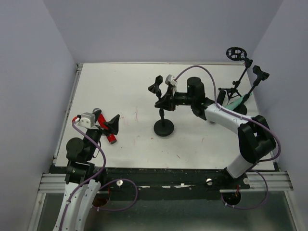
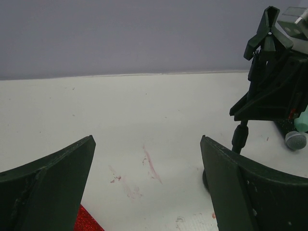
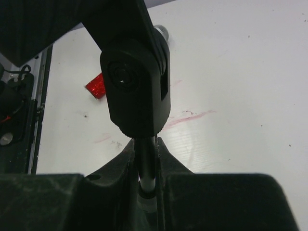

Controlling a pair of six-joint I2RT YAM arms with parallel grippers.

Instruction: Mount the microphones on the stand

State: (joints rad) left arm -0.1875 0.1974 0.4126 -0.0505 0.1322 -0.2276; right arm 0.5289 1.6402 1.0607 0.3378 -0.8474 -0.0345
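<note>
The red microphone [image 1: 109, 133] with its grey mesh head [image 1: 97, 111] lies on the white table at the left. My left gripper [image 1: 113, 124] hovers high above the table with its jaws wide open. In the left wrist view only a red corner [image 2: 84, 221] shows by the left finger [image 2: 48, 187]. My right gripper [image 1: 161, 100] is shut on the pole [image 3: 147, 161] of a small black desk stand with a round base [image 1: 163, 128] and an empty clip [image 1: 155, 87]. The mint-green microphone [image 1: 235, 103] lies at the right. A grey mesh head [image 2: 295, 140] shows behind the stand; its body is partly hidden.
A black tripod stand [image 1: 234, 91] with an arm clip [image 1: 260, 73] and a round pop filter [image 1: 235, 53] stands at the back right corner. Grey walls close in the table on three sides. Faint red smears [image 2: 151, 166] mark the table between my arms.
</note>
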